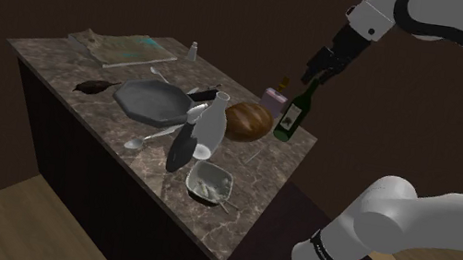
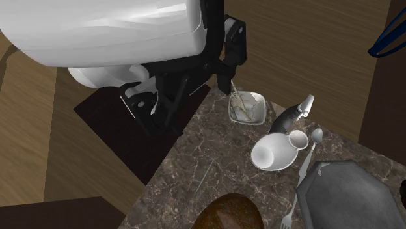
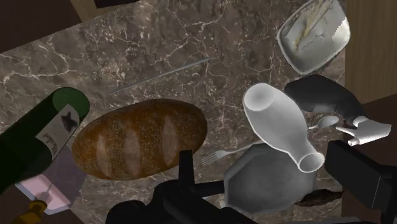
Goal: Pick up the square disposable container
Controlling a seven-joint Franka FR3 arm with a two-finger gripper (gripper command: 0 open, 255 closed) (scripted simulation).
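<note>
Square white container (image 1: 208, 183) near the marble counter's (image 1: 262, 161) corner, well apart from the spread, empty fingers (image 3: 359, 175)

Dark marbled surface (image 1: 258, 161), crowded with kitchen things.
A brown bread loaf (image 1: 248, 121) lay near the middle; a green wine bottle (image 1: 293, 114) stood just beside the loaf, a white vase (image 1: 209, 127) was close on the loaf's other side, a grey plate (image 1: 152, 99) lay beyond that vase, and a pale square container (image 1: 208, 183) sat apart from the loaf, by the surface's edge.
</note>
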